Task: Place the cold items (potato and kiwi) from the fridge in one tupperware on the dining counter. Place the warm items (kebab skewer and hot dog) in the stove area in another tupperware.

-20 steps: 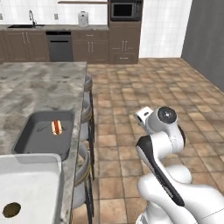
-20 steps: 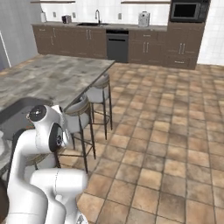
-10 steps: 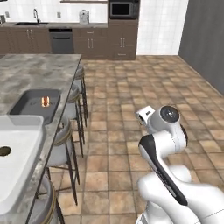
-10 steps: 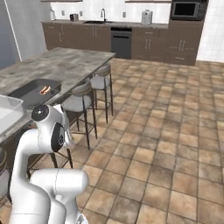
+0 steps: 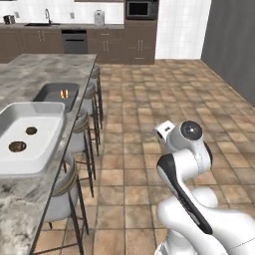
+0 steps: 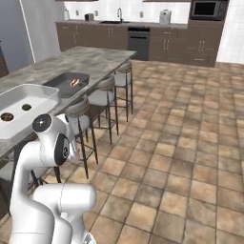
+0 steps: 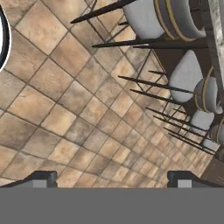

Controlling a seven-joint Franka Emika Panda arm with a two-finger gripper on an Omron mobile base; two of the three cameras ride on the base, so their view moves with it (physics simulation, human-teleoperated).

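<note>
On the dining counter [image 5: 45,67] stands a white tupperware [image 5: 46,142] holding two small round brown items [image 5: 31,130] [image 5: 17,146], the potato and the kiwi; which is which I cannot tell. Just beyond it a dark tupperware [image 5: 50,97] holds the hot dog [image 5: 63,92]. The right base view shows the white tupperware [image 6: 35,97] and the dark tupperware [image 6: 64,85] with the hot dog [image 6: 75,82]. The kebab skewer is out of view. My gripper [image 7: 113,179] is open and empty, pointing down at the floor tiles beside the stools, apart from the counter.
Several bar stools [image 5: 79,139] line the counter's edge toward me, and their seats and dark legs [image 7: 183,78] show in the hand view. Open tiled floor [image 6: 190,143] stretches to the right. Kitchen cabinets with a sink and microwave [image 5: 139,9] run along the back wall.
The whole picture has shifted, so the base has driven: the counter and both tupperwares now sit further along in both base views. The arm keeps its folded pose and the gripper stays open.
</note>
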